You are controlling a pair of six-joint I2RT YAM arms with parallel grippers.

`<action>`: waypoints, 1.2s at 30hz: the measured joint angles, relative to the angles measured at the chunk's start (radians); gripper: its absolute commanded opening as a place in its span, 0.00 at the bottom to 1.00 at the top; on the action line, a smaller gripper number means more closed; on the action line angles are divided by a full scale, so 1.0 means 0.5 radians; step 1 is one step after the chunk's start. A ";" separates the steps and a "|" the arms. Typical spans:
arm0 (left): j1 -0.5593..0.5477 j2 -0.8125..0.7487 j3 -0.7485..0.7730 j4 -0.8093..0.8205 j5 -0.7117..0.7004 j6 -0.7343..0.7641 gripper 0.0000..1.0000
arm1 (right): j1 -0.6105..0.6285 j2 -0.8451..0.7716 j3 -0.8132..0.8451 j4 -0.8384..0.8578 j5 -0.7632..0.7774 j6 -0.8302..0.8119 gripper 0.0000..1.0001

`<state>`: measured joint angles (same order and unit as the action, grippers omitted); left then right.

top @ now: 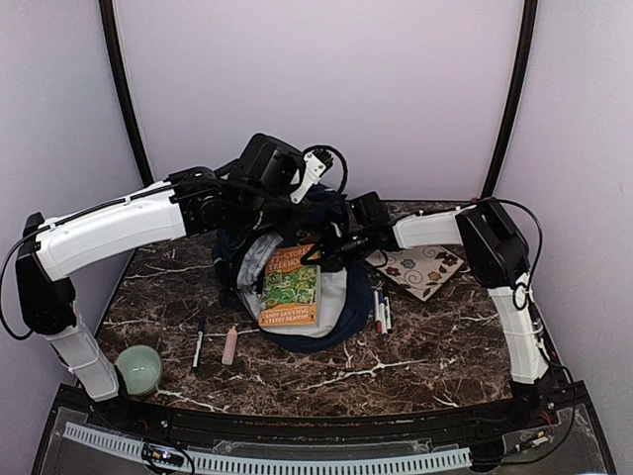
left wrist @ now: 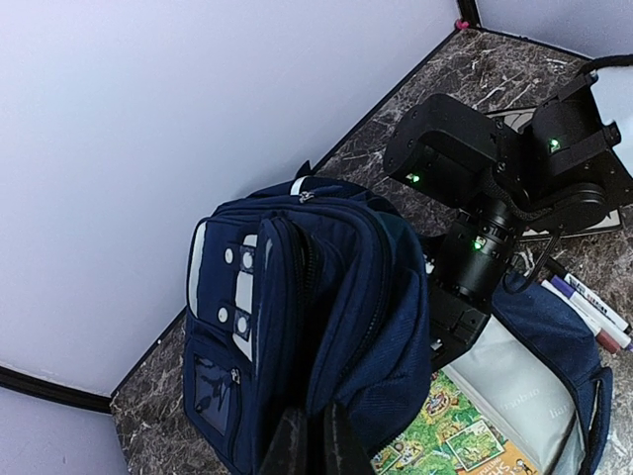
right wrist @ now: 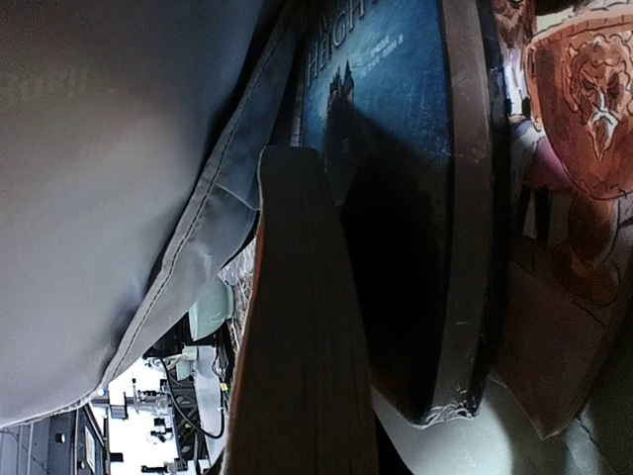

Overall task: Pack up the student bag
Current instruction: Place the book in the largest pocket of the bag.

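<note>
While the left gripper (left wrist: 312, 440) is clamped tight on a fold of navy fabric at the top of the student bag (top: 233, 259), the right gripper (top: 324, 249) is down inside the bag's mouth, at the top edge of a book (top: 290, 287). From the right wrist view the book's page block runs right up to the camera with a dark finger pressed against the cover, but as far as I can tell those jaws are slightly open and still opening, not gripping the book.

The bag sits mid-table (top: 415, 361), closer to the far edge than the near one. Its back part is held up by that left pinch, and the front lies flopped open toward the near edge with the light grey lining showing. The book has a green illustrated cover with an orange band and lies on the lining, bottom end pointing at the near edge.

Other stuff on the marble:
- A black marker (top: 199, 344) and a pinkish stick (top: 229, 344) lie side by side, left of the bag.
- A few pens (top: 382, 315) lie just beside the bag's right rim.
- A flowered card (top: 423, 269) lies toward the far right corner.
- A pale green round thing (top: 139, 368) sits at the near left corner.
</note>
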<state>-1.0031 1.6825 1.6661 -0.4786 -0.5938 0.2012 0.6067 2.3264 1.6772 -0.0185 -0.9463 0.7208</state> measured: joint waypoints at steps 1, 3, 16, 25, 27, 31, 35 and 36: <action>0.000 0.000 -0.002 0.001 0.000 0.000 0.00 | 0.000 0.000 -0.002 0.000 0.002 -0.002 0.29; -0.001 0.000 -0.013 0.006 0.001 0.000 0.00 | -0.001 -0.006 -0.033 0.027 0.011 0.000 0.29; -0.011 -0.029 -0.111 0.122 0.005 0.001 0.00 | 0.011 -0.314 -0.427 -0.002 0.204 -0.041 0.76; -0.011 -0.072 -0.156 0.165 0.004 0.002 0.00 | 0.024 -0.560 -0.565 -0.168 0.372 -0.192 0.81; -0.013 -0.072 -0.160 0.174 0.005 0.002 0.00 | 0.027 -0.616 -0.616 -0.192 0.392 -0.229 0.81; -0.014 -0.072 -0.163 0.179 0.005 0.002 0.00 | 0.031 -0.758 -0.752 -0.254 0.432 -0.328 0.74; -0.014 -0.095 -0.201 0.207 0.003 -0.001 0.00 | 0.040 -0.931 -0.883 -0.345 0.502 -0.504 0.61; -0.014 -0.101 -0.206 0.209 0.002 -0.002 0.00 | 0.047 -0.970 -0.904 -0.371 0.523 -0.562 0.58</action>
<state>-1.0100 1.6318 1.5631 -0.3740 -0.5930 0.2005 0.6300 1.8412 1.2251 -0.2039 -0.6846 0.4400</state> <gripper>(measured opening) 0.064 0.675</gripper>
